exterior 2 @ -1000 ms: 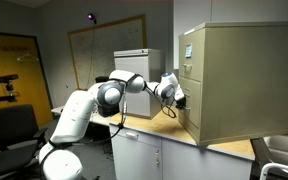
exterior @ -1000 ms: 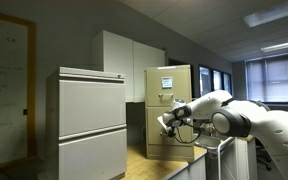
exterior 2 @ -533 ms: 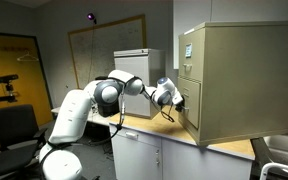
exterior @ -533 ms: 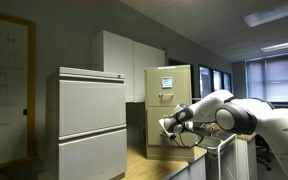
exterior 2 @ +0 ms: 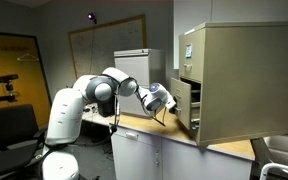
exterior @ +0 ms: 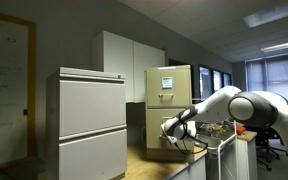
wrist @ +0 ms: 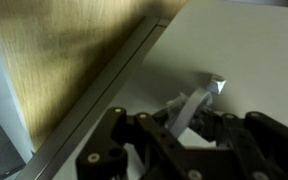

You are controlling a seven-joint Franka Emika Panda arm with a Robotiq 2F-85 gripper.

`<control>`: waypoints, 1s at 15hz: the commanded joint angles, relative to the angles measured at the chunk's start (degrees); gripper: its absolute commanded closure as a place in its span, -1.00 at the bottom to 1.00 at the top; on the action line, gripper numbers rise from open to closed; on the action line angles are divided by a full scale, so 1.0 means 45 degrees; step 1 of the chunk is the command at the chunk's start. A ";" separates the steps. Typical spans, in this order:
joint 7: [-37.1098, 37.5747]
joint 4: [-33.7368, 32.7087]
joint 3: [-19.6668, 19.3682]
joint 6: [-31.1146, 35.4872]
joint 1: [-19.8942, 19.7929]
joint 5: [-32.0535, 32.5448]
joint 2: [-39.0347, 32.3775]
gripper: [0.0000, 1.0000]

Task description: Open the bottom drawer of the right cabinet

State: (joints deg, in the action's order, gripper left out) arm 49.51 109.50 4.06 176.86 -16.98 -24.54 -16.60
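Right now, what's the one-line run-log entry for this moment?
bottom drawer: partly out of right cabinet | tool: at drawer handle | grip: shut

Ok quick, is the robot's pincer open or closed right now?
Pincer: at the handle of the bottom drawer; it is shut.
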 commanded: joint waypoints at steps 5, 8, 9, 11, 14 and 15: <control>-0.3746 0.4107 0.3811 -0.0613 -0.1726 -0.3628 0.3257 0.90; -0.4874 0.5170 0.4241 -0.0771 -0.1532 -0.5276 0.4313 0.89; -0.5186 0.5540 0.4304 -0.0835 -0.1370 -0.5814 0.4699 0.90; -0.5556 0.6330 0.4406 -0.0888 -0.0977 -0.6755 0.5467 0.90; -0.5112 0.7700 0.2912 -0.0582 0.1487 -0.7184 0.6559 0.90; -0.5020 0.8111 0.2811 -0.0500 0.1886 -0.7328 0.6945 0.91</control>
State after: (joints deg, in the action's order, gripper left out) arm 26.78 138.70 21.51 178.81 -18.93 -56.30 9.39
